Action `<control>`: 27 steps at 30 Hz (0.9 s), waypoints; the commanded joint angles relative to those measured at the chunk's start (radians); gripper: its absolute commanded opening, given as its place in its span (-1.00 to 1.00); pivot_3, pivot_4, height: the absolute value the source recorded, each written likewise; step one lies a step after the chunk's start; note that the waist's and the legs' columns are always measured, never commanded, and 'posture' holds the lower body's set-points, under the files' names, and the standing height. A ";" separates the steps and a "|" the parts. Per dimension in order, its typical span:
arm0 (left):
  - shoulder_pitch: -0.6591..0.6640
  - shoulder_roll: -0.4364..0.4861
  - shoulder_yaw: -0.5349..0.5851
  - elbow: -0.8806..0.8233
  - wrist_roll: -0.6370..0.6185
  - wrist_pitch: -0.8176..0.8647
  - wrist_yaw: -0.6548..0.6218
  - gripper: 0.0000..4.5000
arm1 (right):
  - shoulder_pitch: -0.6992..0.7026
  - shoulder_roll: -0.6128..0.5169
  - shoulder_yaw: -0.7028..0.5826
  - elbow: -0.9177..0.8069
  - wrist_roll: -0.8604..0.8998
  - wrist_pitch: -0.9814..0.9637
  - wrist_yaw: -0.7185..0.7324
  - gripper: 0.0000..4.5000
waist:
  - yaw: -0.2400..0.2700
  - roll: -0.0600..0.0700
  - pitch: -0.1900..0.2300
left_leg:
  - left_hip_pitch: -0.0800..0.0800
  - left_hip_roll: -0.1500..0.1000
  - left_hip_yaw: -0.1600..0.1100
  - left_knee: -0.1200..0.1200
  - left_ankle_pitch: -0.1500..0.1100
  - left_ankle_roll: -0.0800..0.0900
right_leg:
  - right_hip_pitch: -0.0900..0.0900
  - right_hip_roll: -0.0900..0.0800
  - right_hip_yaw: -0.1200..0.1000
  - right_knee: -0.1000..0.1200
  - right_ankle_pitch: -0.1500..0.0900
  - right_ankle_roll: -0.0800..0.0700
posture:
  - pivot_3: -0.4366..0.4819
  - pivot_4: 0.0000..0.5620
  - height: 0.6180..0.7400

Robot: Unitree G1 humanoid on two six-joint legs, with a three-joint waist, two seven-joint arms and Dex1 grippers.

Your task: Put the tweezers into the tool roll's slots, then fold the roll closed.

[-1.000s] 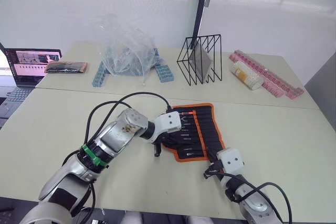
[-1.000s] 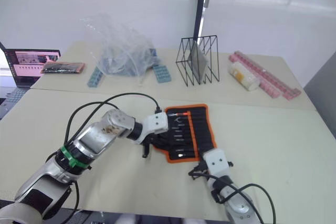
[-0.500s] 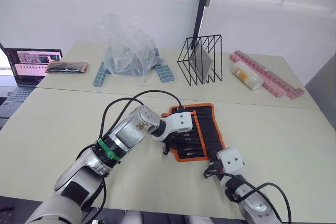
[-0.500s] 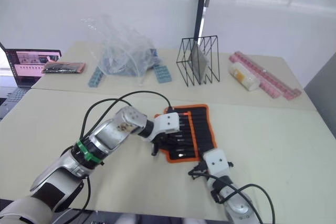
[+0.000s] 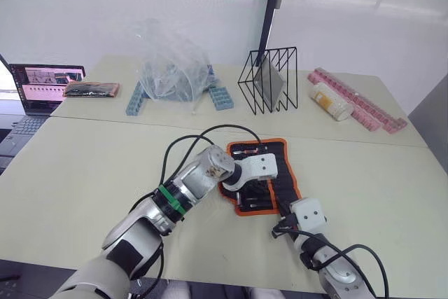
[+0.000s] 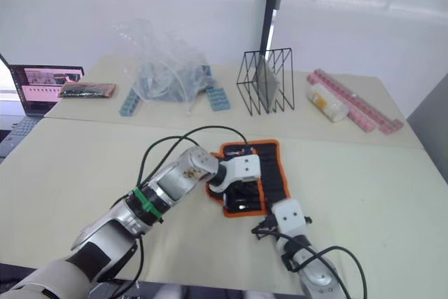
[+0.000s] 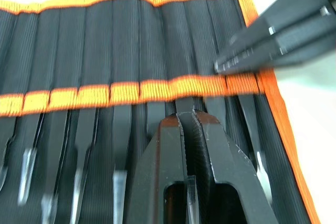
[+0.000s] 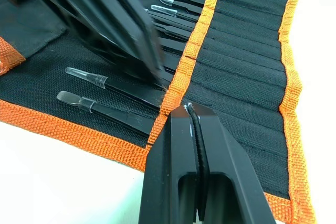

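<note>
The tool roll (image 5: 280, 166) lies open on the near table, black with orange edging. Several tweezers (image 7: 79, 150) sit in its slots (image 7: 126, 45), their capped points sticking out below the orange strip (image 7: 94, 95). My left gripper (image 7: 186, 116) hovers over the roll's middle, shut on one of the tweezers whose shaft runs under the strip into a slot. My right gripper (image 8: 189, 109) is shut and empty, its tips on the orange strip near the roll's near edge. It also crosses a corner of the left wrist view as the right gripper (image 7: 273, 35).
On the far table stand a black wire rack (image 5: 268, 78), a crumpled clear plastic bag (image 5: 171, 68) over blue pieces, a pale bottle (image 5: 329, 101) and pink boxes (image 5: 357, 99). A laptop (image 5: 42, 85) and a flat dark pouch (image 5: 91, 89) sit far left.
My left arm has swung right, from the roll's left edge to over its slots. The right gripper has stayed at the roll's near edge.
</note>
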 commanded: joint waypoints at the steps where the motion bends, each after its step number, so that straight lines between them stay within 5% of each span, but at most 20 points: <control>1: 0.005 -0.044 0.001 0.050 0.019 -0.042 0.028 -0.99 | 0.027 0.000 0.029 0.055 -0.010 0.059 0.009 -1.00 | 0.002 0.000 0.000 | 0.000 0.000 0.000 0.000 0.000 0.000 | 0.000 0.000 0.000 0.000 0.000 0.000 | -0.05 -0.47 0.67; 14: 0.018 -0.038 0.019 0.053 0.034 -0.061 0.015 -0.99 | 0.020 0.001 0.030 0.061 -0.011 0.060 0.012 -1.00 | 0.011 0.000 -0.001 | 0.000 0.000 0.000 0.003 0.000 0.000 | 0.002 0.000 0.000 0.000 0.001 0.001 | -0.05 -0.47 0.67; 15: 0.016 -0.025 0.027 0.029 0.029 -0.050 0.006 -0.64 | 0.019 0.001 0.028 0.062 -0.011 0.059 0.013 -1.00 | 0.011 0.000 -0.001 | 0.000 0.000 0.000 0.003 0.000 0.000 | 0.002 0.000 0.000 0.000 0.001 0.001 | -0.05 -0.47 0.67; 26: 0.045 0.128 0.111 -0.279 -0.045 0.094 -0.059 0.96 | -0.009 -0.005 0.022 0.085 -0.007 0.058 0.024 -1.00 | -0.005 0.001 -0.001 | 0.000 0.000 0.000 0.003 0.000 0.000 | 0.000 0.000 0.000 0.003 0.001 0.001 | -0.05 -0.47 0.67; 27: 0.049 0.134 0.120 -0.299 -0.054 0.105 -0.057 0.99 | -0.012 -0.005 0.022 0.086 -0.007 0.058 0.025 -1.00 | -0.006 0.001 -0.001 | 0.000 0.000 0.000 0.003 0.000 0.000 | 0.000 0.000 0.000 0.003 0.001 0.001 | -0.05 -0.47 0.67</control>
